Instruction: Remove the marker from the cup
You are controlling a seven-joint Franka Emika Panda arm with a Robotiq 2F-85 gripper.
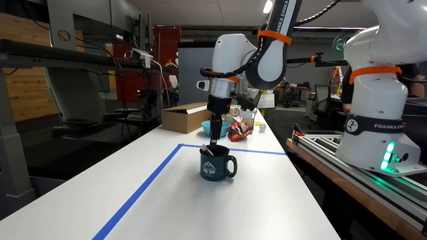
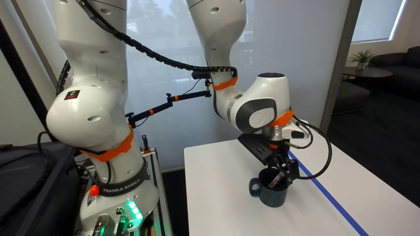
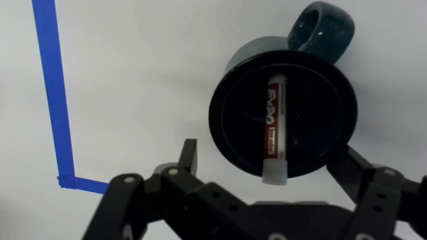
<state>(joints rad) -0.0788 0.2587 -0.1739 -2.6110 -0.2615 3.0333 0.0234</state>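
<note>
The cup (image 1: 217,169) is a dark teal mug standing upright on the white table. It also shows in an exterior view (image 2: 273,199) and in the wrist view (image 3: 217,113). The marker (image 3: 276,123), red and white with a grey-white end, leans inside it. That end sticks out over the rim, and the marker also shows in both exterior views (image 1: 206,150) (image 2: 277,180). My gripper (image 3: 263,146) is open and empty. In the wrist view its fingers lie on either side of the marker's protruding end, the right one overlapping the rim. Whether it touches the cup I cannot tell.
Blue tape (image 1: 143,190) runs along the table and across it behind the cup. Farther back stand a light blue bowl (image 1: 206,128), a cardboard box (image 1: 186,119), a red bag (image 1: 240,131) and a small white cup (image 1: 262,128). The table's edge (image 1: 310,190) faces the robot base.
</note>
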